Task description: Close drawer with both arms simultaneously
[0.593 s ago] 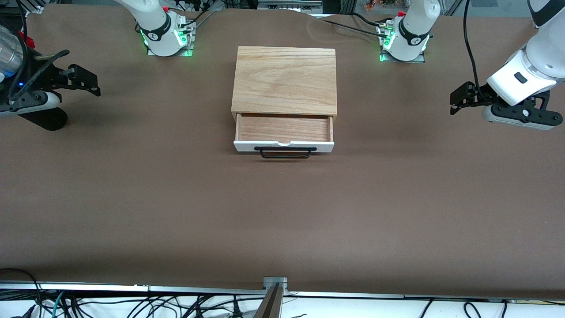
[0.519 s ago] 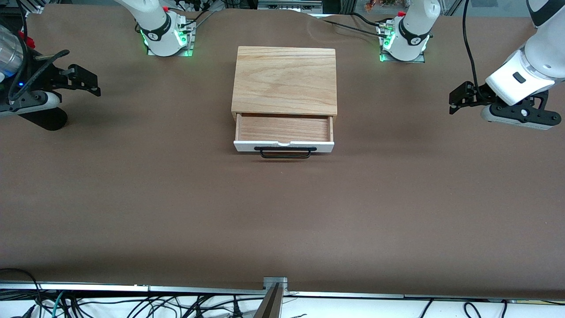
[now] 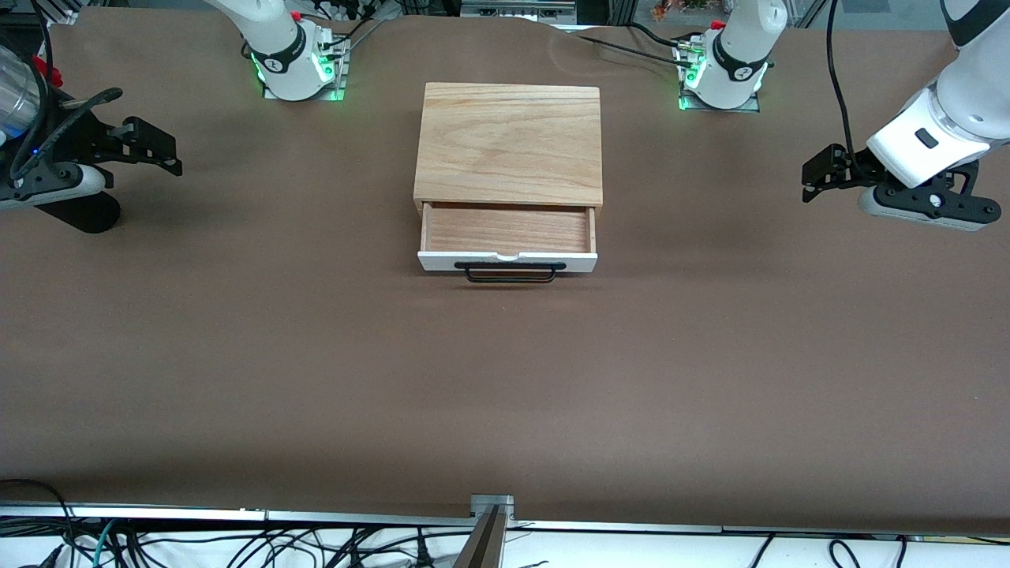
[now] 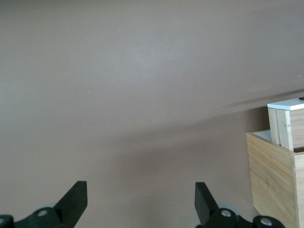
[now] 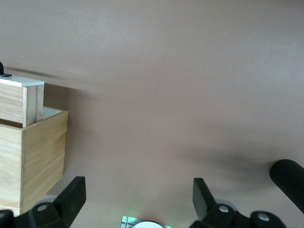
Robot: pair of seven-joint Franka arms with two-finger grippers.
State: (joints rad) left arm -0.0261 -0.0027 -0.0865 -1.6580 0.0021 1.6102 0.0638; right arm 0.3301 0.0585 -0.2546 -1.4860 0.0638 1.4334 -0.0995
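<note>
Two arms hang out at the ends of the table (image 3: 316,379), well apart from the light oak box (image 3: 509,142) that sits at mid-table between their bases. The drawer (image 3: 507,237) stands pulled out of the box toward the front camera, its wooden floor bare, its white front panel (image 3: 442,261) and black wire handle (image 3: 510,273) facing that camera.

The left gripper (image 3: 821,173) hovers over bare table at the left arm's end; its wrist view shows both fingers (image 4: 73,202) spread wide with nothing between them. The right gripper (image 3: 158,146) hovers over the right arm's end, fingers (image 5: 71,192) likewise parted and empty.

Each wrist camera looks sidelong at the box wall with the drawer jutting past it, so the grippers flank the drawer evenly, probably so both can come in together onto the front panel. Neither has touched it yet.
</note>
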